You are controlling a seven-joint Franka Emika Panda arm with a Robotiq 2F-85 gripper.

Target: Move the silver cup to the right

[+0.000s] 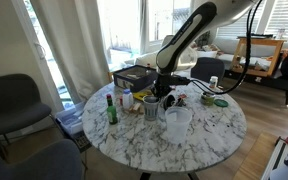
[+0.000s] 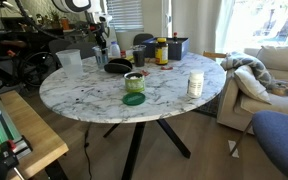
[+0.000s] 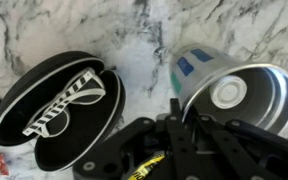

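Observation:
The silver cup (image 3: pixel 239 92) fills the right of the wrist view, seen from above with a pale disc at its bottom. My gripper (image 3: pixel 181 108) straddles the cup's left rim, one finger outside the wall and the other inside, with only a narrow gap between them, so it looks shut on the rim. In an exterior view the cup (image 1: pixel 152 109) stands near the table's middle under the gripper (image 1: pixel 164 96). In an exterior view the gripper (image 2: pixel 104 44) is at the far left side of the table; the cup is visible beneath it.
An open black glasses case (image 3: pixel 54 105) with white glasses lies just left of the cup. A translucent white tub (image 1: pixel 177 121), a green bottle (image 1: pixel 111 108), a short white capped bottle (image 1: pixel 127 100) and a dark box (image 1: pixel 134 77) crowd the round marble table (image 1: pixel 209 130). A green jar (image 2: pixel 134 82) and a white bottle (image 2: pixel 195 84) stand nearer the front.

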